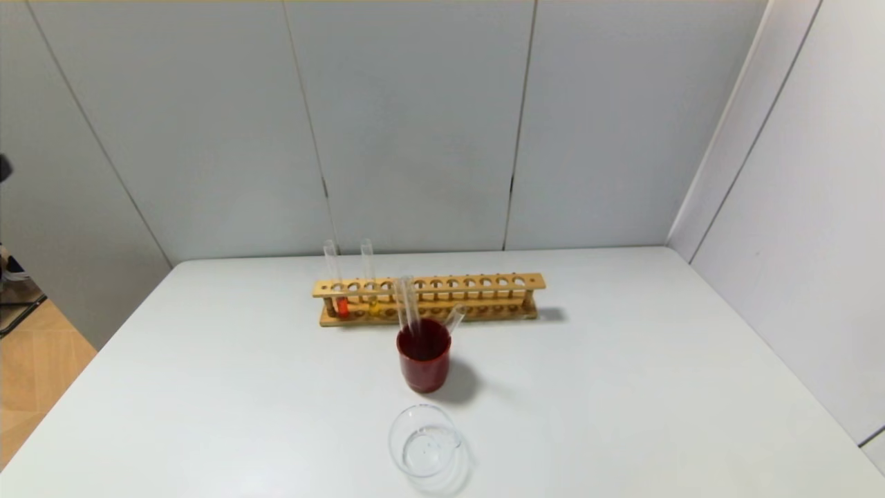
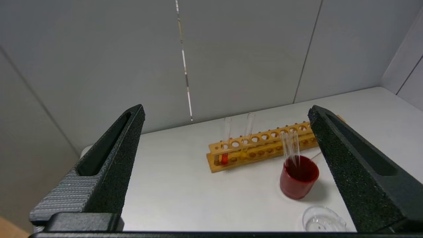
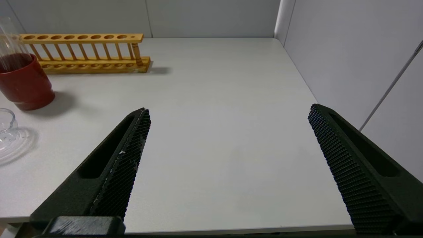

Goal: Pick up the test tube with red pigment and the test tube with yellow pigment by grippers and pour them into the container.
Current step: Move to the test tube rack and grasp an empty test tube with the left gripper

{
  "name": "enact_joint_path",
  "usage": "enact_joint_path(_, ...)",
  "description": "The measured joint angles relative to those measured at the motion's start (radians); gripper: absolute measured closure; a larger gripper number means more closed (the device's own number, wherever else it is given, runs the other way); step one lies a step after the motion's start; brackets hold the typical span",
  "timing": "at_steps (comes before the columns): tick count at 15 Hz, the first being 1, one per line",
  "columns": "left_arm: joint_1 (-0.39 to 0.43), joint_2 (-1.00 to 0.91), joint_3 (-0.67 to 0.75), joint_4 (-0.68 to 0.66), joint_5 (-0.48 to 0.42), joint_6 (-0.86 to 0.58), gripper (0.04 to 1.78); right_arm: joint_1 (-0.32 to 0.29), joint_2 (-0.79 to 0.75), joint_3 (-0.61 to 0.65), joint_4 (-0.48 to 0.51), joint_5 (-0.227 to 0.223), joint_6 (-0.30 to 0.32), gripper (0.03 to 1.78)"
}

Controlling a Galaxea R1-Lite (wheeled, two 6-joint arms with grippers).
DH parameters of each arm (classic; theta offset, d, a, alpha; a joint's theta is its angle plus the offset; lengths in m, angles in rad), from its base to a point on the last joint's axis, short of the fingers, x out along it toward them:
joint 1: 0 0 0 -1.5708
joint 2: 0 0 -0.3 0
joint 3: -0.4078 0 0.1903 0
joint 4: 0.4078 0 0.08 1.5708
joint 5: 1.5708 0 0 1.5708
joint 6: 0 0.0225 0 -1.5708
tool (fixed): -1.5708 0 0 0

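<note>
The test tube with red pigment (image 1: 334,280) stands upright at the left end of the wooden rack (image 1: 484,283); it also shows in the left wrist view (image 2: 226,140). The test tube with yellow pigment (image 1: 368,273) stands two holes to its right, also seen in the left wrist view (image 2: 248,135). The clear glass container (image 1: 423,440) sits near the table's front edge, in front of the red cup (image 1: 424,363). My left gripper (image 2: 226,115) is open and empty, held off the table's left side. My right gripper (image 3: 228,112) is open and empty over the table's right front. Neither gripper shows in the head view.
The red cup (image 2: 298,177) holds several colourless tubes (image 1: 408,304) and stands between rack and container. The rack (image 3: 82,54) and cup (image 3: 24,81) show at the right wrist view's edge. Grey wall panels close in the back and the right side.
</note>
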Motion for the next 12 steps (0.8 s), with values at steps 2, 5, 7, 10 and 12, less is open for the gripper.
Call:
enact_joint_path(2,-0.001,0.106,0.034,-0.103,-0.024,-0.026,0.07,0.0,0.0,0.0,0.0,0.0,0.0,0.07)
enact_joint_path(5,-0.001,0.23,0.124,-0.264,-0.029,-0.037,0.07,0.0,0.0,0.0,0.0,0.0,0.0,0.07)
enact_joint_path(7,-0.001,0.292,0.195,-0.376,-0.036,-0.037,0.07,0.0,0.0,0.0,0.0,0.0,0.0,0.07)
enact_joint_path(10,-0.001,0.371,0.279,-0.531,-0.112,-0.037,0.07,-0.001,0.0,0.0,0.0,0.0,0.0,0.07)
enact_joint_path(12,-0.002,0.419,0.316,-0.589,-0.183,-0.035,0.07,0.0,0.0,0.0,0.0,0.0,0.0,0.07)
